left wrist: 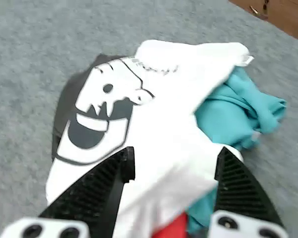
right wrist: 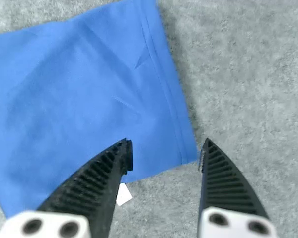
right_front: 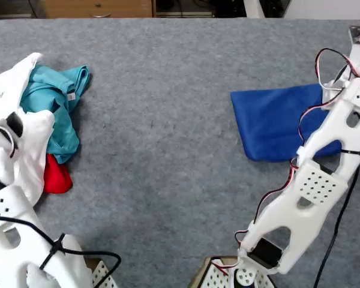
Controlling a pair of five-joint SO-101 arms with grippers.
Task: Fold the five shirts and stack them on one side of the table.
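Beneath the parted right claw (right wrist: 166, 147), a folded blue shirt (right wrist: 79, 84).

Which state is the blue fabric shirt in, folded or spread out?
Folded: the blue fabric shirt lies as a flat, neat rectangle with no sleeves or collar showing.

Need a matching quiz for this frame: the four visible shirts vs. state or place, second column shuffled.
1 blue shirt
2 teal shirt
3 red shirt
4 white shirt

A bunched up, partly under the white one
B cartoon face print, lying over other shirts
C lying flat, apart from the others
D small bit poking out from beneath other shirts

Pairs: 1-C, 2-A, 3-D, 4-B
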